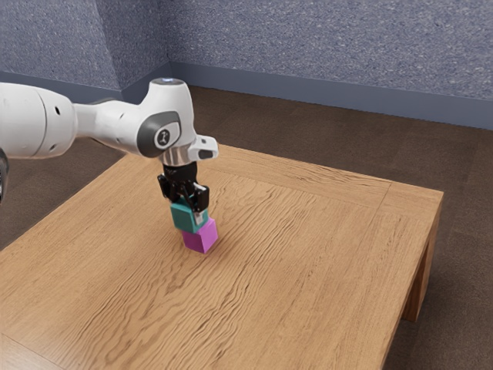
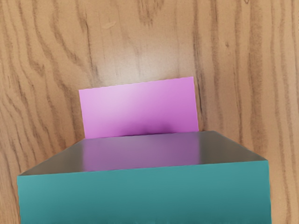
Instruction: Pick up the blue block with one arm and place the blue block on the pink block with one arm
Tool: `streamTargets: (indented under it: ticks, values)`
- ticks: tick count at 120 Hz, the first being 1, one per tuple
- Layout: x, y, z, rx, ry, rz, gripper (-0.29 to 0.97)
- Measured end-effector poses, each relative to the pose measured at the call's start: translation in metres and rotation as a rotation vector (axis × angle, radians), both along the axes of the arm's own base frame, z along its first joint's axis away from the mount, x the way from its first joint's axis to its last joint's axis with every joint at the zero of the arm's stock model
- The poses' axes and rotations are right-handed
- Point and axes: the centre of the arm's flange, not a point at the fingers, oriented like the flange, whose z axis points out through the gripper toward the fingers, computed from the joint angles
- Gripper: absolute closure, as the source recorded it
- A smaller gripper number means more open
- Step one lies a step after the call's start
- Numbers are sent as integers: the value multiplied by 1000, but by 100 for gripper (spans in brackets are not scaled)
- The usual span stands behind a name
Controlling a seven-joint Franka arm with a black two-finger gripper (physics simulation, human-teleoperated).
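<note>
The wooden desk (image 1: 323,254) carries everything, and my white arm (image 1: 100,123) reaches over it. The hand (image 1: 187,206) is clamped on the blue block (image 1: 182,217), which renders teal and hangs just above the pink block (image 1: 202,237), covering only part of its top. I judge this the placing step: centre the block, lower it, then release. I can read no labels or writing.

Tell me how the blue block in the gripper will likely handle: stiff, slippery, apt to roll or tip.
Probably stiff: the blue block shows straight edges in the gripper. Unlikely to roll: its faces are flat. It might tip if released now: in the exterior view it seems offset from the pink block beneath.
</note>
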Motion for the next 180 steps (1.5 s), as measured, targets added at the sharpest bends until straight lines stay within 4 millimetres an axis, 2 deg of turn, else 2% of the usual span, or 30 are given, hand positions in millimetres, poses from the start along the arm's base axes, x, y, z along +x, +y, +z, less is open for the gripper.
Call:
streamTargets:
  ticks: [34,94,123,153,163,180]
  values:
    - [7,0,-1,-1,8,-5,32]
    - [14,-2,-16,-8,17,-19,32]
    - [14,-3,-20,-17,22,-28,12]
    - [14,-2,1,-13,-7,-36,4]
    - [13,-2,19,-8,-31,-39,2]
    - [5,-5,65,5,-88,-46,1]
